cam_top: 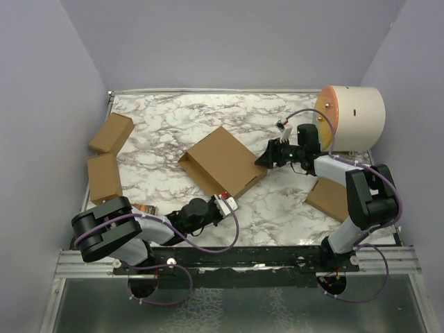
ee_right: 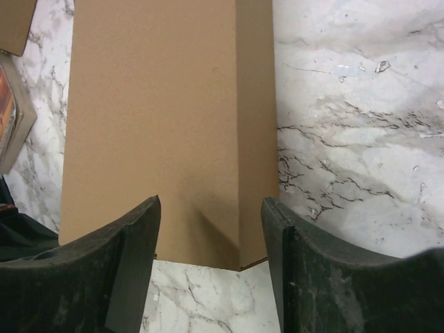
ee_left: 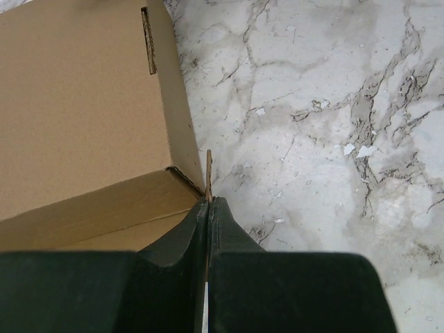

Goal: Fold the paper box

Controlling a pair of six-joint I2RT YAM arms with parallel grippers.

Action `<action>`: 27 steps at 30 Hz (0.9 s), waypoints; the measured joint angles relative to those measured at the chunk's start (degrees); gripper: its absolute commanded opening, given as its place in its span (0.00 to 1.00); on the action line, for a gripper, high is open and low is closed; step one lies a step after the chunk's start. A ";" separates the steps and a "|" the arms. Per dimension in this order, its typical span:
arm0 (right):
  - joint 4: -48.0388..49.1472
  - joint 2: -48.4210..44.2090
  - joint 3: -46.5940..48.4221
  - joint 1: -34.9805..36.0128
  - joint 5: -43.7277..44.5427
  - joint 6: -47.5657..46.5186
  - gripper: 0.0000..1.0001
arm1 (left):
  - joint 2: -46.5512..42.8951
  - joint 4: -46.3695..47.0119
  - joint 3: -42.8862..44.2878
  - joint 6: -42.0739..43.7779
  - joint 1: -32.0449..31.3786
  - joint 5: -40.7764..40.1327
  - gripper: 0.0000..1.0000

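The paper box (cam_top: 223, 161) is being shown by the overhead camera at the middle of the marbled table (cam_top: 291, 215). The left gripper (cam_top: 226, 201) is being held at its near corner and the right gripper (cam_top: 266, 160) at its right corner. How the jaws stand is being made plain only by the wrist cameras.

In the left wrist view, a thin cardboard tab (ee_left: 208, 173) standing at the box's corner is being pinched between the left gripper's clenched fingers (ee_left: 229, 232). A narrow slot (ee_left: 148, 40) in the box's top is also being shown there; it is being picked up from overhead too.

In the right wrist view, the right gripper's fingers (ee_right: 135, 257) are being held apart over the near end of the box's top, and nothing is being seen clamped between them.

The surroundings are being given only by the overhead view. One paper box is being counted, along with three smaller cardboard boxes: two on the left (cam_top: 111, 133) (cam_top: 104, 177) and one on the right (cam_top: 330, 197). One cream cylinder (cam_top: 354, 116) with an orange end is being counted at the far right corner.
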 measured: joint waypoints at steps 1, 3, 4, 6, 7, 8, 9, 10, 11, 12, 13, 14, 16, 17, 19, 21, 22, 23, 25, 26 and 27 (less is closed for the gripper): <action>0.02 0.22 0.00 -0.02 0.22 -0.09 0.55 | 0.00 0.04 -0.02 -0.17 0.02 0.02 0.00; 0.07 1.25 0.00 -0.02 0.55 -0.28 0.53 | 0.00 0.17 -0.11 -0.50 0.11 0.02 0.00; 0.02 1.79 0.00 -0.02 0.68 -0.31 0.51 | 0.00 0.33 -0.20 -0.68 0.11 0.02 0.00; 0.04 3.32 0.00 -0.02 0.94 -0.04 0.47 | 0.00 0.72 -0.48 -0.98 0.33 0.02 0.00; 0.22 3.50 0.00 -0.02 0.90 0.11 0.46 | -0.02 0.94 -0.61 -1.14 0.37 0.02 0.00; 0.24 3.50 0.00 -0.02 0.81 0.33 0.46 | -0.11 1.07 -0.74 -1.46 0.48 0.02 0.00; 0.37 3.48 0.00 -0.02 0.85 0.44 0.46 | -0.17 1.20 -0.87 -1.70 0.55 0.00 0.00; 0.42 3.50 0.00 -0.02 0.87 0.57 0.45 | -0.26 1.31 -1.03 -1.97 0.74 0.02 0.00; 0.44 3.50 0.00 -0.02 0.92 0.57 0.45 | -0.39 1.38 -1.20 -2.25 0.87 0.02 0.00; 0.48 3.50 0.00 -0.02 0.92 0.59 0.45 | -0.66 1.44 -1.44 -2.62 1.16 0.00 0.00; 0.48 3.50 0.00 0.00 0.92 0.63 0.44 | -0.92 1.51 -1.68 -3.02 1.29 0.02 0.00; 0.48 3.50 0.00 -0.02 0.92 0.63 0.44 | -1.16 1.64 -1.92 -3.50 1.55 0.02 0.00; 0.48 3.52 0.00 0.00 0.90 0.66 0.44 | -1.40 1.92 -2.32 -4.31 1.88 0.02 0.00; 0.50 3.56 0.00 0.00 0.90 0.70 0.44 | -1.51 2.19 -2.54 -4.74 2.10 0.02 0.00; 0.50 3.58 0.00 0.00 0.90 0.79 0.43 | -1.75 2.54 -2.86 -5.64 2.36 0.02 0.00; 0.50 3.58 0.00 0.00 0.90 0.83 0.43 | -1.88 2.84 -3.06 -6.27 2.71 0.02 0.00; 0.50 3.58 0.00 0.00 0.92 0.90 0.43 | -1.92 3.06 -3.21 -6.51 2.75 0.04 0.00; 0.50 3.61 0.00 0.00 0.90 0.98 0.43 | -1.97 3.45 -3.48 -6.88 2.99 0.04 0.00; 0.52 3.69 0.00 0.00 0.90 1.05 0.43 | -2.03 3.80 -3.74 -7.32 3.17 0.11 0.00; 0.52 3.74 0.02 0.00 0.90 1.05 0.43 | -2.03 3.91 -3.80 -7.52 3.39 0.17 0.00; 0.52 3.74 0.04 0.00 0.90 1.05 0.43 | -2.03 3.96 -3.85 -7.74 3.45 0.26 0.00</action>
